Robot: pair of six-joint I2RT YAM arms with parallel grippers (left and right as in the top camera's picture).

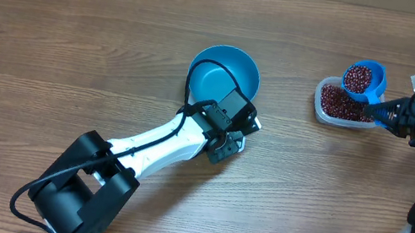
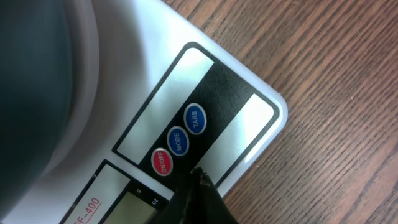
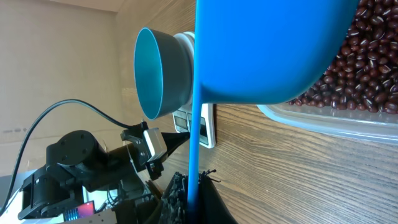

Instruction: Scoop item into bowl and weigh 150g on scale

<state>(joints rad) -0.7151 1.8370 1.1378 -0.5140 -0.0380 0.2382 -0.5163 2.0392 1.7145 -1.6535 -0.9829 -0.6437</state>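
Beans [image 1: 358,76] fill the blue scoop [image 1: 378,85] your right gripper [image 1: 388,112] clamps over the clear tub [image 1: 323,103], far right. Carry it level, leftward to the teal bowl [image 1: 224,72] on the scale [image 2: 249,106], then tip slowly. Your closed, empty left gripper [image 2: 200,179] hovers by the ON/OFF button [image 2: 161,163]; keep it off the platform.
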